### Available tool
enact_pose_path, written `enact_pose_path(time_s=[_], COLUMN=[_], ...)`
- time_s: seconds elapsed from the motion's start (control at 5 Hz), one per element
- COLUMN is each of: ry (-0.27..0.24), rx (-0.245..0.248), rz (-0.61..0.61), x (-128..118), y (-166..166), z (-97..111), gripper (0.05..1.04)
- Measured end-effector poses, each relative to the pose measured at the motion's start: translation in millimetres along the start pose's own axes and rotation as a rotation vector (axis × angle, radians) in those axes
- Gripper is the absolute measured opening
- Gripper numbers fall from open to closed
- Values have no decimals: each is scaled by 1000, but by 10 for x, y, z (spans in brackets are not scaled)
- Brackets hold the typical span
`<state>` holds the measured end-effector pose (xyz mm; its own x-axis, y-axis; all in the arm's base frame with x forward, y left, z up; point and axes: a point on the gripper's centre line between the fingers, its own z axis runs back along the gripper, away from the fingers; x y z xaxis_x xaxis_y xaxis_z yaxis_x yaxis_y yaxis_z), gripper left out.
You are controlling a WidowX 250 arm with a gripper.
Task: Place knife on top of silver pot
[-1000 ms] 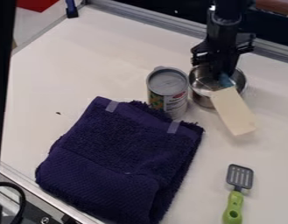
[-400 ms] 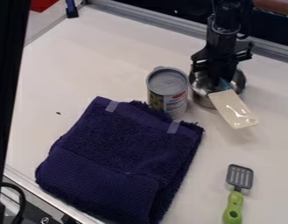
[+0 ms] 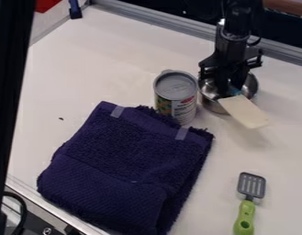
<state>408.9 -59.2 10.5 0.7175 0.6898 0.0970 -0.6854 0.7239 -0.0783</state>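
At the upper right, the black gripper [image 3: 232, 87] hangs over the silver pot [image 3: 251, 87], pointing down at its opening. The knife [image 3: 243, 111] has a broad cream blade that sticks out over the pot's near rim toward the lower right. Its blue handle end is at the gripper's fingertips, which are shut on it. The gripper covers much of the pot's inside and part of the handle.
A can with a grey lid [image 3: 176, 94] stands just left of the pot. A folded dark purple towel [image 3: 128, 170] lies at the lower middle. A green-handled spatula [image 3: 246, 206] lies at the lower right. A dark post [image 3: 9, 92] runs down the left edge.
The knife's blade has tilted, its far end rising a little in the view. The gripper has shifted slightly left and down over the pot.
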Motion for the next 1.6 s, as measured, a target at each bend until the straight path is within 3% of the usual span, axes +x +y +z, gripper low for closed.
enact_pose_path(time_s=[0.2, 0.4, 0.6, 0.8, 1.0, 1.2, 1.4, 1.6], ry=[25, 34, 60, 49, -24, -58, -112, -163], rx=[6, 5, -3, -30, -72, -75, -20, -17], rz=[-2, 6, 14, 18, 15, 5, -11, -115], x=[-32, -12, 17, 72, 179, 322, 595, 854], y=[1, 6, -6, -19, 33, 202, 423, 660], z=[16, 37, 103, 267, 392, 423, 476, 440], gripper=[822, 1009, 1003, 1001, 1001, 1001, 1001, 1001])
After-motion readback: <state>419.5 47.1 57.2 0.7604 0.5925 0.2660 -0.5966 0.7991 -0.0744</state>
